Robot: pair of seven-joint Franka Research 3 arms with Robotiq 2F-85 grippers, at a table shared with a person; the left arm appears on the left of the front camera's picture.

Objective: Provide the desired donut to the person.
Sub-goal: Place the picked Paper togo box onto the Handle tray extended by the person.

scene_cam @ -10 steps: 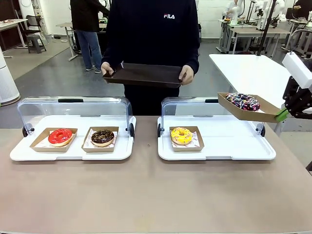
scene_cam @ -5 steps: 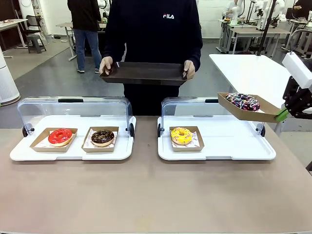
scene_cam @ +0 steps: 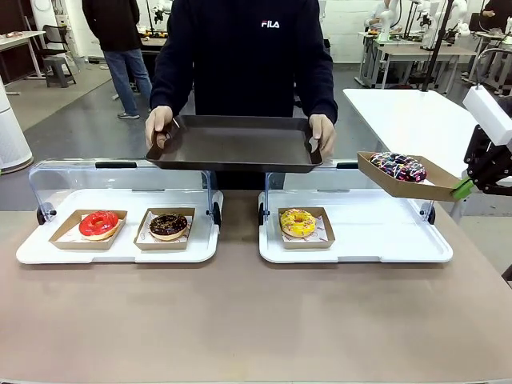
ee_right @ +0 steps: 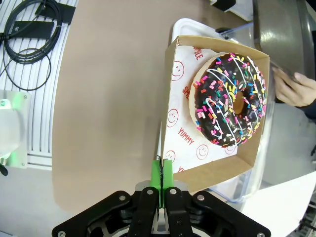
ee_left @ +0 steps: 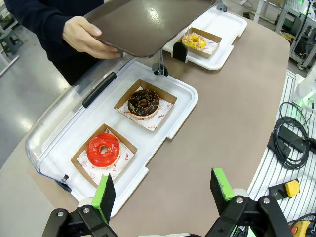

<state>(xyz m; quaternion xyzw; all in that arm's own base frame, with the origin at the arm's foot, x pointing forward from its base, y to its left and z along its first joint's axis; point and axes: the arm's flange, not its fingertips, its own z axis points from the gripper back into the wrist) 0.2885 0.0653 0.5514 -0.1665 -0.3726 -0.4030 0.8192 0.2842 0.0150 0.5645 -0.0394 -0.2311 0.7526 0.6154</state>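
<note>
The person in a black sweatshirt stands at the table's far side. Both hands hold a dark brown serving tray level above the display cases. My right gripper is shut on the rim of a cardboard tray that carries a chocolate donut with coloured sprinkles. It hangs in the air over the right case's far right end. In the right wrist view the gripper pinches the cardboard tray's edge, with the donut beyond. My left gripper hangs open above the table's left side.
The left case, its clear lid up, holds a red donut and a chocolate donut in cardboard trays. A yellow donut sits in the right case. A white table stands at the far right.
The person has stepped closer and brought the brown serving tray forward, over the back of the cases. My right gripper and the held donut have stayed in place.
</note>
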